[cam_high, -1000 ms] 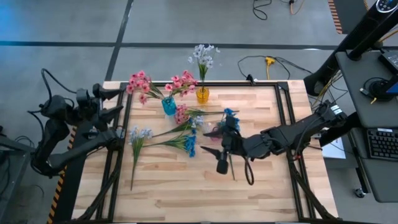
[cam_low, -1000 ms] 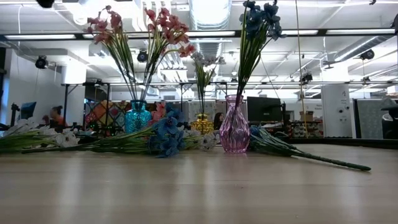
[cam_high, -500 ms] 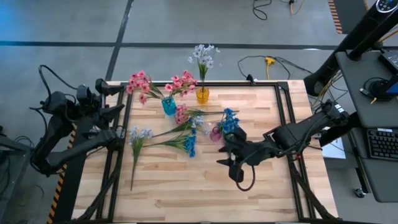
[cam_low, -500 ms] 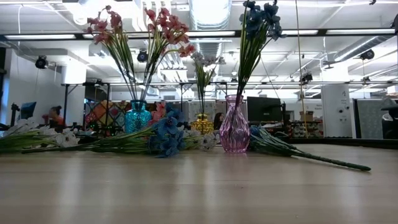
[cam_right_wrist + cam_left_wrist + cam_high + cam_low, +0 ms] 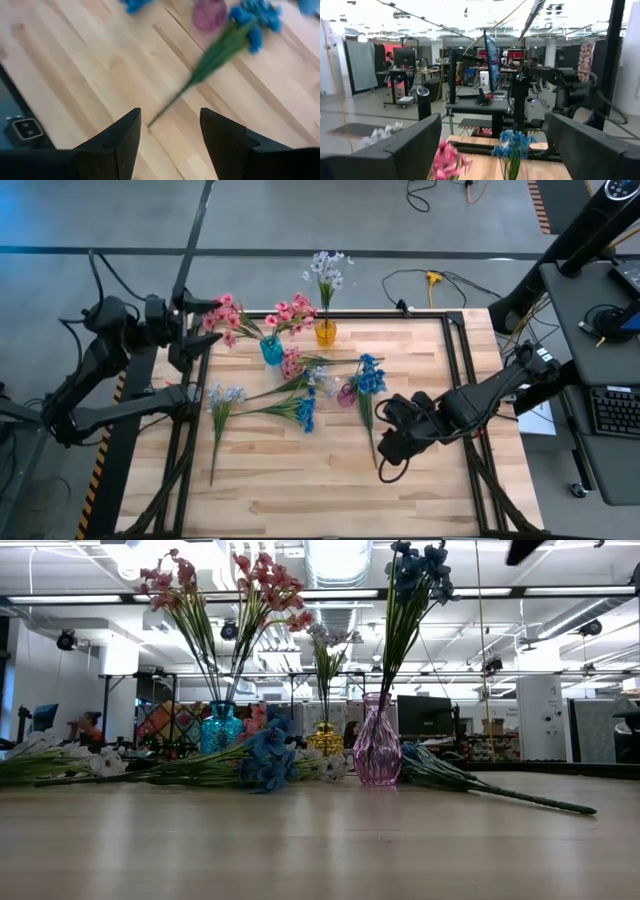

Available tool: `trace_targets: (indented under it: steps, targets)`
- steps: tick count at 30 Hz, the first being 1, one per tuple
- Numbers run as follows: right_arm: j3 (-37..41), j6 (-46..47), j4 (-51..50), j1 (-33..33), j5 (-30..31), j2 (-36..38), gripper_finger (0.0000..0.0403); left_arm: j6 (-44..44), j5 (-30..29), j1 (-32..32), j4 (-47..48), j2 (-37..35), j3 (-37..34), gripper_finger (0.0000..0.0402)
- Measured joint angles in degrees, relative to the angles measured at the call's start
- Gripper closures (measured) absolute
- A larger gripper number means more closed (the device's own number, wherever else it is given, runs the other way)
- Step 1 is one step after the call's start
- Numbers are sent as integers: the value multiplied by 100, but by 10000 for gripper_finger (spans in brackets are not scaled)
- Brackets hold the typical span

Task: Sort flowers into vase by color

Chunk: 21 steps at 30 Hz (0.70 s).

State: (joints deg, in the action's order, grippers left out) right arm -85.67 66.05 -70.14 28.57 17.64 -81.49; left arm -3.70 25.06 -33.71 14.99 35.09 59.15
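A blue flower (image 5: 371, 373) stands in the pink vase (image 5: 346, 394). Another green-stemmed flower (image 5: 220, 50) lies on the table beside that vase, its stem end (image 5: 150, 122) toward the near edge. My right gripper (image 5: 385, 442) hangs open above that stem end, pointing steeply down, and touches nothing. Pink flowers (image 5: 225, 315) fill the teal vase (image 5: 271, 351), and a white flower (image 5: 326, 270) stands in the yellow vase (image 5: 326, 333). My left gripper (image 5: 200, 330) is open, raised level by the table's far left corner.
Loose flowers lie left of the pink vase: a pink one (image 5: 292, 365), a blue one (image 5: 305, 413) and a white one (image 5: 225, 394) with its stem running toward the near edge. Bare wood (image 5: 300, 490) stretches along the near side.
My right gripper has drawn back from the pink vase toward the table's right edge, sunk a good way and tipped from nearly level to pointing steeply down. My left gripper has risen and gone toward the far edge. The flowers have stayed where they were.
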Motion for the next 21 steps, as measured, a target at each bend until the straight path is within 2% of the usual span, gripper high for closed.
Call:
trace_targets:
  steps: [8,13,18,21]
  targets:
    - [695,675,8,58,157,-23,207,185,-50,716,-27,522,235,60]
    - [1299,967,290,-50,231,-81,206,529,-719,1370,-57,902,219,61]
    - [1963,1002,1320,-53,501,-81,192,785,-1180,2043,-101,1141,213,61]
    - [2329,996,1850,-118,637,-87,176,962,-1754,2533,-87,1249,213,61]
